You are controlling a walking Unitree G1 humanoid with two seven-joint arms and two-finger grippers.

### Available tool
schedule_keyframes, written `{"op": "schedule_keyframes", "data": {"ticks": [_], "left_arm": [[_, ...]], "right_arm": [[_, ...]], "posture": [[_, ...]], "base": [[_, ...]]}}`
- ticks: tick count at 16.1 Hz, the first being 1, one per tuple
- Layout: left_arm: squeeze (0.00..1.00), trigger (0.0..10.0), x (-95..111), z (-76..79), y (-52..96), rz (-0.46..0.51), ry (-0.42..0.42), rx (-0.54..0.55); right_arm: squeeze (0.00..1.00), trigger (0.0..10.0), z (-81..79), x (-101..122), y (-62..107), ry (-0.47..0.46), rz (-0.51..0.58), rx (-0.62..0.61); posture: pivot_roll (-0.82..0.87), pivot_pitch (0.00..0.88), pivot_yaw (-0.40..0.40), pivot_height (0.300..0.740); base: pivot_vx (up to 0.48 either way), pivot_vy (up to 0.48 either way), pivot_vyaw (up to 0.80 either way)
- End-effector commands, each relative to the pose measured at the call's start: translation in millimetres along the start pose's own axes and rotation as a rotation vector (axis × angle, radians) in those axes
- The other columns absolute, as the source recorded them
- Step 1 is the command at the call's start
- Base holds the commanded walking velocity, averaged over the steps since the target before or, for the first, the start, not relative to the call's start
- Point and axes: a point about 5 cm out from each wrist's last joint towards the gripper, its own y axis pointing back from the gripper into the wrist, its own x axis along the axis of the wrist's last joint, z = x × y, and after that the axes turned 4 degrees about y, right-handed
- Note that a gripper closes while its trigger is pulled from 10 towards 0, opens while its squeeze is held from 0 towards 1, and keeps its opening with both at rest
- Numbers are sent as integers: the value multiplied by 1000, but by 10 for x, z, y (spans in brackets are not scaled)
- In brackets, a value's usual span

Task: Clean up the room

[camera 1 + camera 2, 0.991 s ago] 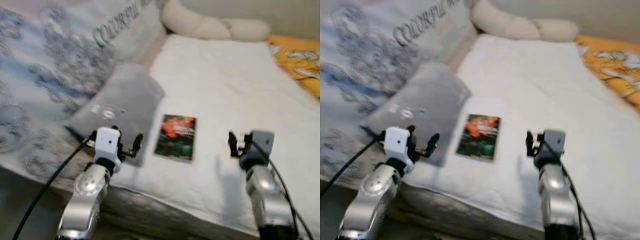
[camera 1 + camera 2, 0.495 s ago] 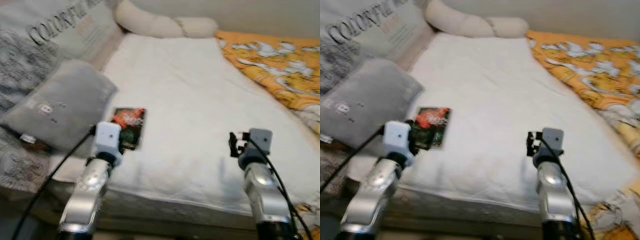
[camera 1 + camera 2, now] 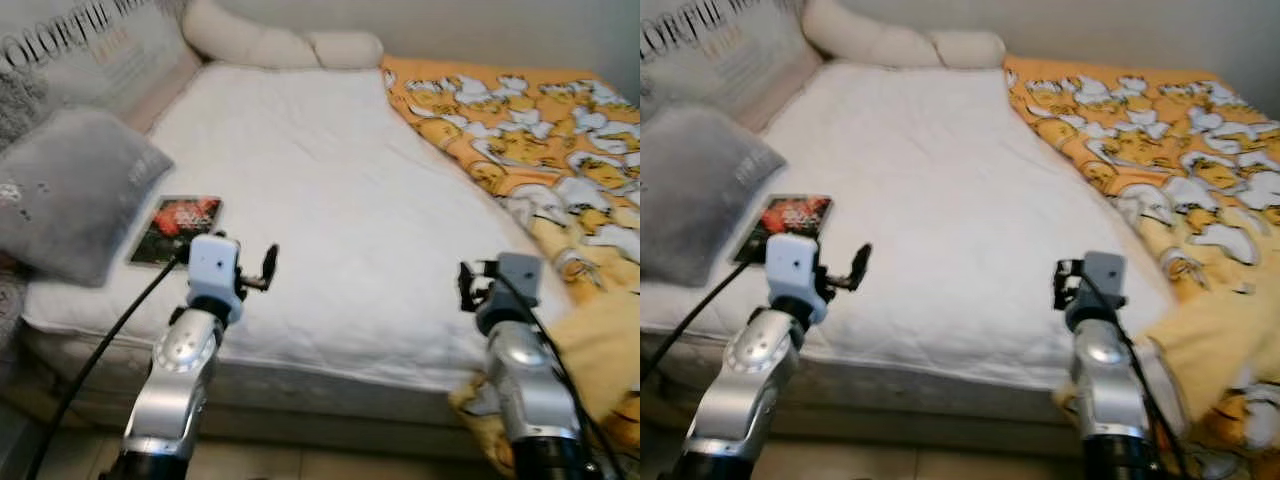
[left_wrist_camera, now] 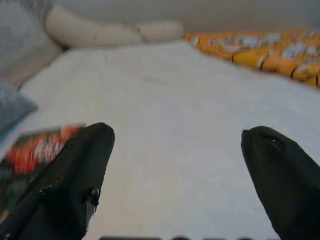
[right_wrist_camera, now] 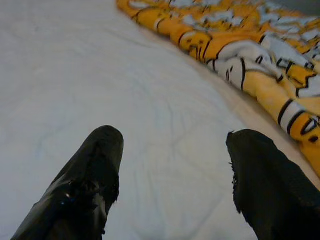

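Observation:
A book (image 3: 176, 217) with a red and green cover lies flat on the white bed (image 3: 330, 200), near its left front edge. Beside the book, a grey pillow (image 3: 65, 190) leans at the left. An orange blanket (image 3: 530, 140) with white cartoon figures is rumpled along the bed's right side and spills over the front corner. My left gripper (image 3: 257, 272) hovers open over the bed's front edge, to the right of the book (image 4: 35, 155). My right gripper (image 3: 467, 284) is open too, near the front right, with the blanket (image 5: 240, 45) just beyond its fingers.
A long cream pillow (image 3: 270, 45) lies along the head of the bed. A printed grey cushion (image 3: 90, 50) stands at the back left. The mattress side (image 3: 330, 400) and a strip of floor (image 3: 300, 465) show below my arms.
The camera has swung to the right: the book and grey pillow slid left in view and the orange blanket came in. Both arms have moved with it.

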Motion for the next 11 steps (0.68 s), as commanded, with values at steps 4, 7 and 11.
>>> {"op": "schedule_keyframes", "data": {"ticks": [4, 7, 11], "left_arm": [[0, 10000, 36, -75, -38, 22, -11, 78], [0, 10000, 56, -84, -48, 33, -17, 62], [0, 10000, 56, -74, -43, 38, 3, 41]], "right_arm": [[0, 10000, -39, 75, -9, -2, 28, 21], [0, 10000, -45, 74, -9, -10, 23, 21], [0, 10000, -57, 56, -12, -22, 8, 25]], "posture": [[128, 0, 12, 740], [129, 0, 14, 740], [129, 0, 16, 740]], "base": [[0, -235, 0], [0, 0, 0], [67, 0, -409]]}}
